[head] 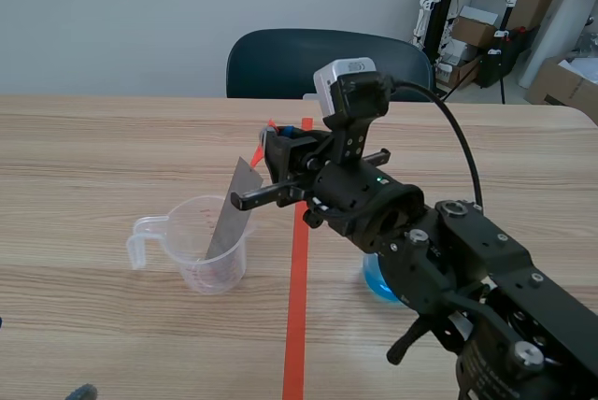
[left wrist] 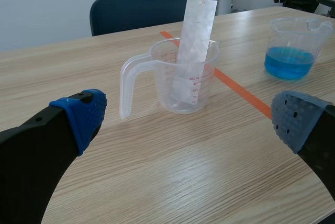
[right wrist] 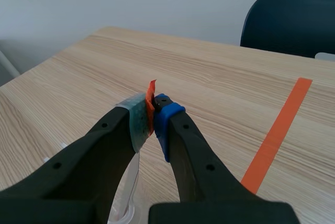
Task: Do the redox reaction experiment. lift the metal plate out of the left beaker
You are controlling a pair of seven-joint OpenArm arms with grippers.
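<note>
Two fingers of the left gripper [left wrist: 188,122] stood spread wide, just short of the clear beaker [left wrist: 180,77] and gripping nothing. Inside that beaker the metal plate [left wrist: 194,46] leaned, its lower end down in the cup. Above the beaker, the right gripper [right wrist: 152,113] pinched the orange tab [right wrist: 151,94] at the plate's top. Right of the beaker sat a second beaker [left wrist: 293,46] holding blue liquid.

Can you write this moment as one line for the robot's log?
right gripper: shut on orange tab | metal plate: leaning in left beaker | left gripper: open
</note>
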